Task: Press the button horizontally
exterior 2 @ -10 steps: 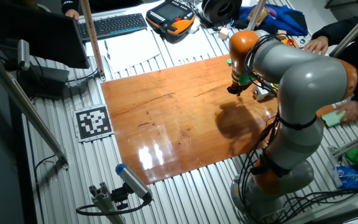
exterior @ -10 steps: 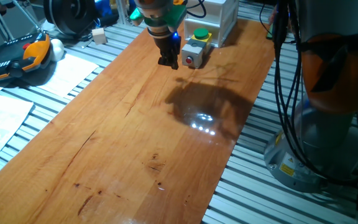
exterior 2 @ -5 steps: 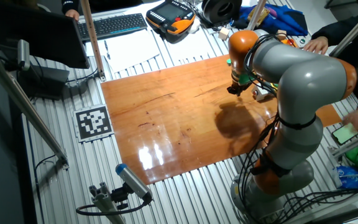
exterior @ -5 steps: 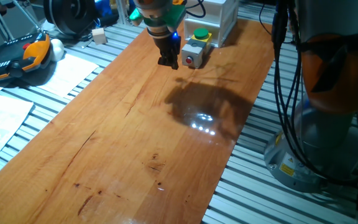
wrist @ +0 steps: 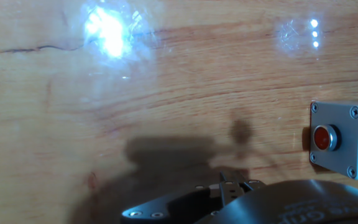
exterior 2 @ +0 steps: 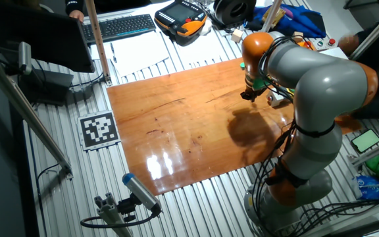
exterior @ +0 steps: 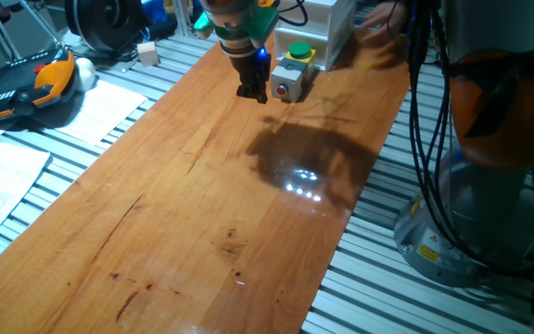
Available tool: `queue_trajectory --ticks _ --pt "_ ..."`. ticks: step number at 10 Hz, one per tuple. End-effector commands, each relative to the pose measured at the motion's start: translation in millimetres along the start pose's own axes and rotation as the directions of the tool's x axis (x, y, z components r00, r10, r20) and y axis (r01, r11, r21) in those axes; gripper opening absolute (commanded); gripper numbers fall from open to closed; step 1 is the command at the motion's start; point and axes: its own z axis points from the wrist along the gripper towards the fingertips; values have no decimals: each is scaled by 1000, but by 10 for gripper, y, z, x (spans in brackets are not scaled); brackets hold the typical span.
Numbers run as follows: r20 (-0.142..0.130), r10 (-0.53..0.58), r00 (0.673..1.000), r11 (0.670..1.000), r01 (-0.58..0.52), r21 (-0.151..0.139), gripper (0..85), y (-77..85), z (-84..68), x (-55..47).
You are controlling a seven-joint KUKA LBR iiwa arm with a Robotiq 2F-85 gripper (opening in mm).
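Black two-finger gripper (exterior: 252, 91) hung beside grey button box (exterior: 286, 82), fingers closed. Risk: sideways push missed small red round button (wrist: 321, 138), shoved unsecured box along wooden table (exterior: 202, 213).

I see the red button (wrist: 322, 137) set in the side face of a grey box (wrist: 345, 139). It sits just beside my tool (exterior: 252, 92), facing it, on the tabletop (exterior: 202, 204).

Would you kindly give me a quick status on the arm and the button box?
Black two-finger gripper low over wooden table, beside grey button box. Red side button untouched, gap remaining. Nothing between them.
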Motion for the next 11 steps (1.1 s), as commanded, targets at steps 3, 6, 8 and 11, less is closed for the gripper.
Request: queue_trajectory --ticks 3,6,8,11 --pt "-1 3 1000 1000 -3 -6 0 -25 -32 68" --pt "13 6 1000 1000 -6 -24 0 -60 -59 146" --pt "12 23 1000 998 -22 -54 0 -66 -66 170" --pt "13 32 999 996 -31 -80 0 -57 -56 173"
